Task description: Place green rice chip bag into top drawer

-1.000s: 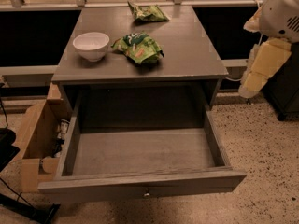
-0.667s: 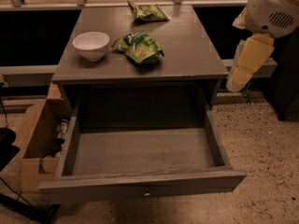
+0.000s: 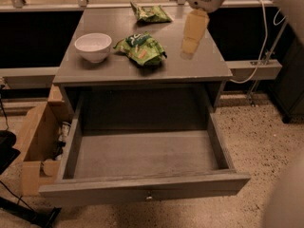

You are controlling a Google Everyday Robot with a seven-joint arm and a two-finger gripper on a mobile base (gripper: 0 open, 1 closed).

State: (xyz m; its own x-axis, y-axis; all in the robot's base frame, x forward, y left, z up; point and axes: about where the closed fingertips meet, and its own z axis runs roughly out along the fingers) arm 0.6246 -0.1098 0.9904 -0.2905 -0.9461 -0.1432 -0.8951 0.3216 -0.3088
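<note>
The green rice chip bag lies on the grey table top, just right of the white bowl. The top drawer is pulled fully open below the table top and holds nothing; its small round knob shows on the front panel. My gripper hangs above the right part of the table top, about a hand's width right of the bright green bag and apart from it.
A smaller, darker green bag lies at the back of the table top. An open cardboard box stands on the floor left of the drawer. A white cable runs down at the right. A dark cabinet stands at the far right.
My arm has swung left from beside the table's right edge to above the table top, nearer the green rice chip bag. The bags, bowl and drawer have not moved.
</note>
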